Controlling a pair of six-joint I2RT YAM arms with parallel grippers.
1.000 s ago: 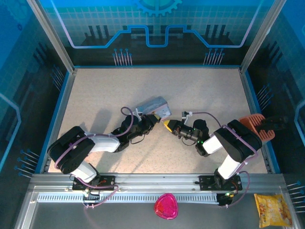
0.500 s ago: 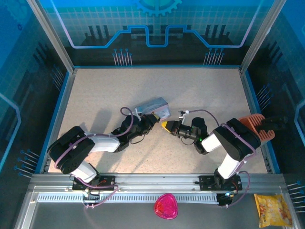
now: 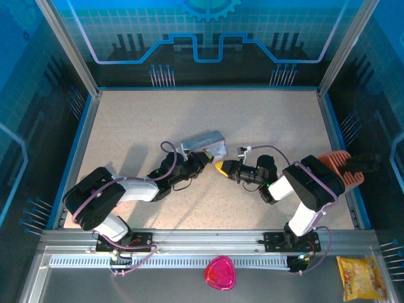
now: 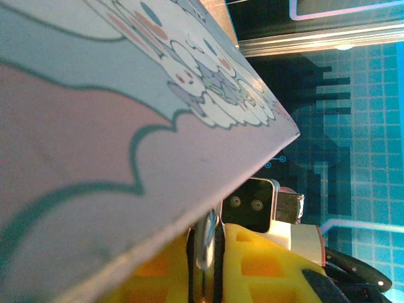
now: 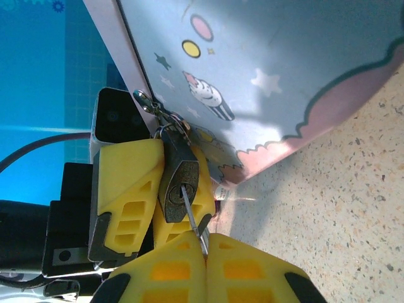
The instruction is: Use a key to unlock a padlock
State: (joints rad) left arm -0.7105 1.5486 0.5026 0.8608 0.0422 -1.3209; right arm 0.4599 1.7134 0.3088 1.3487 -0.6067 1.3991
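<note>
Step in hand: likely seating the slim silvery metal key [image 5: 191,214] in the keyway of the small dark squarish padlock [image 5: 178,180], then turning it
Padlock: hung on the small metal hasp [image 5: 148,101] at the edge of the deep blue-and-pink box with the cartoon-printed sides [image 5: 284,76], keyway end facing the right jaws; from above, between the two wrists, just beside the box
Left jaws: closed on the padlock body, a yellow pad [image 5: 126,183] on each side
Right jaws: pinched shut on the head of the key, blade pointing out at the lock
Key: tip at or in the keyway; depth not clear
Doing it well: keep the blade in line with the lock body, push straight to the stop, then roll the right wrist about the blade's own axis; hold the left grip firm to stop the body spinning along; no sideways load on so thin a blade
In the way: box close over both sets of pads, little room to swing; possible tug from the hasp
Around: speckled beige table [image 5: 353,208] under the work; pink heart-shaped object [image 3: 219,273] and yellow snack packet [image 3: 361,278] on the front ledge, well apart from the lock
</note>
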